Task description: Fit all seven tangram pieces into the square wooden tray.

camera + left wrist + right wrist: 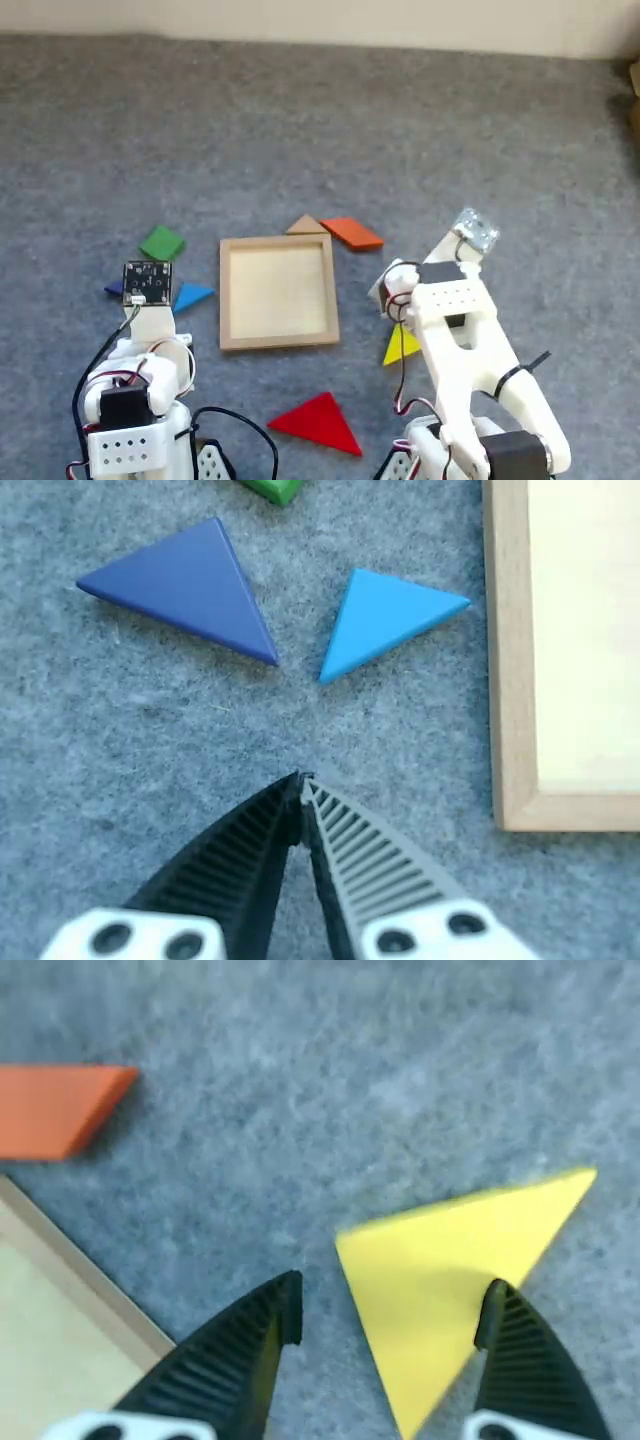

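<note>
While the tray (278,338) lies flat at the middle of the grey desk (300,120), its pale wooden floor bare, all seven pieces lie outside it on the felt. A tan triangle (306,226) sits against the tray's far rim near the far right corner, and an orange piece (352,233) lies just right of it. To the right of the tray, by its near right corner, is a yellow triangle (402,345). A red triangle (318,422) lies on the near side, well apart from the rim. On the left, a blue triangle (192,295) lies just beside the left rim without touching it. A navy triangle (185,585) is a little farther left, with a small gap between the two. A green square (162,242) lies beyond them, to the far left.

The right pincer (391,1310) is spread open over the yellow triangle. One finger is over the felt on the tray side and the other over the triangle's opposite edge. Whether either touches it cannot be told. The left pincer (300,782) is closed with its tips together and grips nothing. It is over bare felt on the near side of the blue and navy triangles, in line with the gap between them.
</note>
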